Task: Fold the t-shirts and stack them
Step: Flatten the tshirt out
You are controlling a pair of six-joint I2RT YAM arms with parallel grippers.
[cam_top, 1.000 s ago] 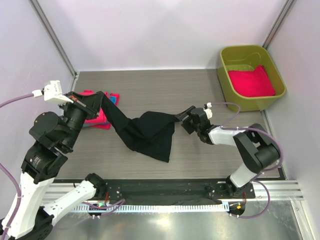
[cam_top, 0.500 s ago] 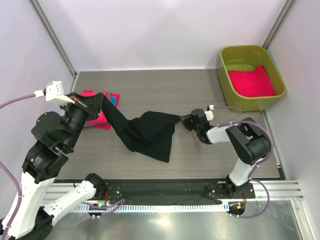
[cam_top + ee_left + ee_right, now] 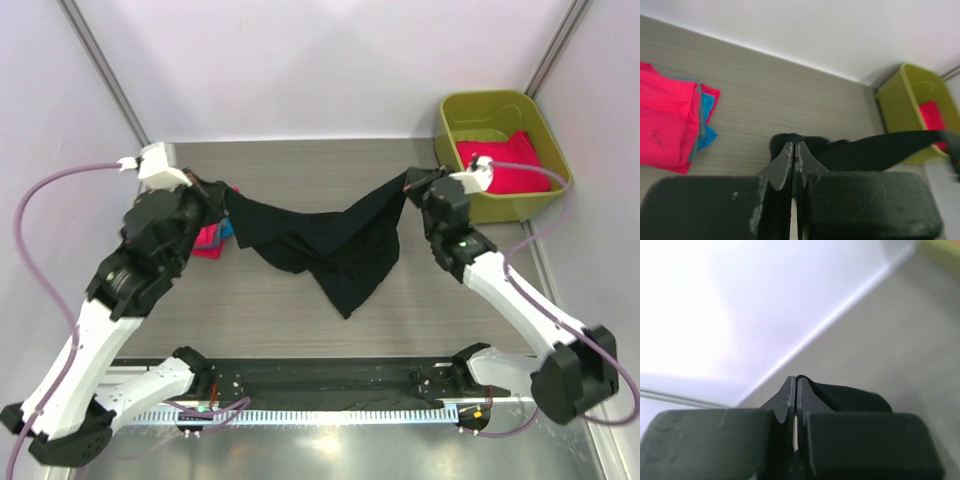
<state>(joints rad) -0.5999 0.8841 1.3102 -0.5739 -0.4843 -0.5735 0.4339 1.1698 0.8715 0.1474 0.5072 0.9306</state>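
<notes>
The soft black shirt (image 3: 335,250) sags in a limp V. Left gripper (image 3: 793,150) and right gripper (image 3: 794,385) — fingers clamped on its corners.

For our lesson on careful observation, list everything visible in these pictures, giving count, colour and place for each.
black t-shirt: one, black, stretched between both hands, sagging over the table's middle.
folded tees: one pile, layers uncountable, hot pink, on the table's left side.
blue tee: one, blue, peeking out of that pile.
tub: one, olive green, far right corner.
pink cloth: count unclear, hot pink, inside the tub.
table: one, grey wood grain, under everything.
left hand: one, black, shut on the black t-shirt.
right hand: one, black, shut on its other end.
</notes>
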